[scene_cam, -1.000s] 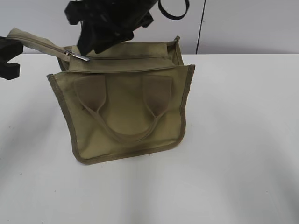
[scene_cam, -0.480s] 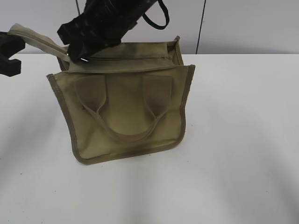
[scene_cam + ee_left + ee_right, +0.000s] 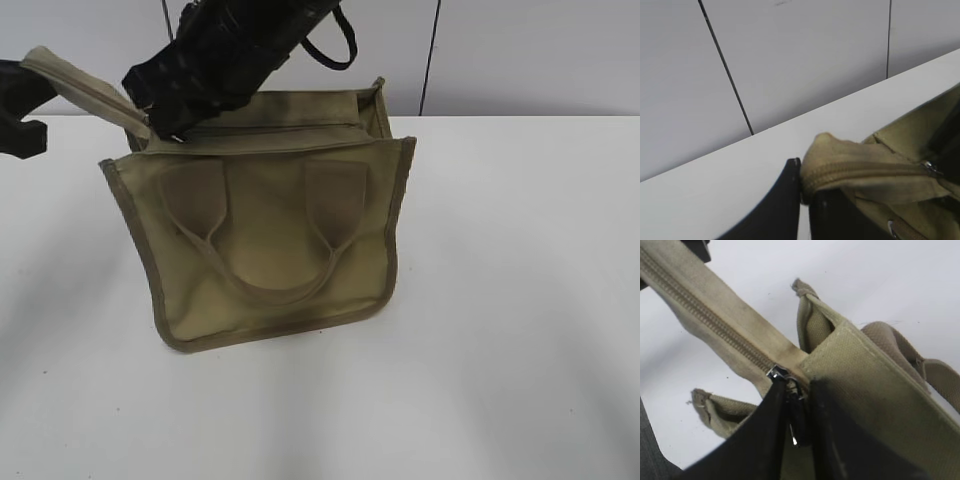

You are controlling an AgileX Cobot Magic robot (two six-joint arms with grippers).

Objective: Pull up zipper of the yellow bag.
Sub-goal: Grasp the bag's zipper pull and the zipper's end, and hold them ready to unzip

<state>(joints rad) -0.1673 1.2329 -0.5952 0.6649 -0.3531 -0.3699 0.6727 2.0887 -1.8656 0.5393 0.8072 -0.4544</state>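
Gripping the zipper at its slider, our right gripper has its two dark fingers closed around the silver pull tab, which hangs in the narrow gap between them. We judge this grip is set for dragging the slider along the teeth. Our left gripper is pinched on the free tail of the zipper strip, holding it out toward the bench's left edge; that keeps the teeth taut and straight, so the slider should run without bunching the cloth. Both arms work over the yellow bag, which lies near the far edge of the white bench, left of its middle, with its handles facing us. From the outside camera the slider is hidden behind the right arm.
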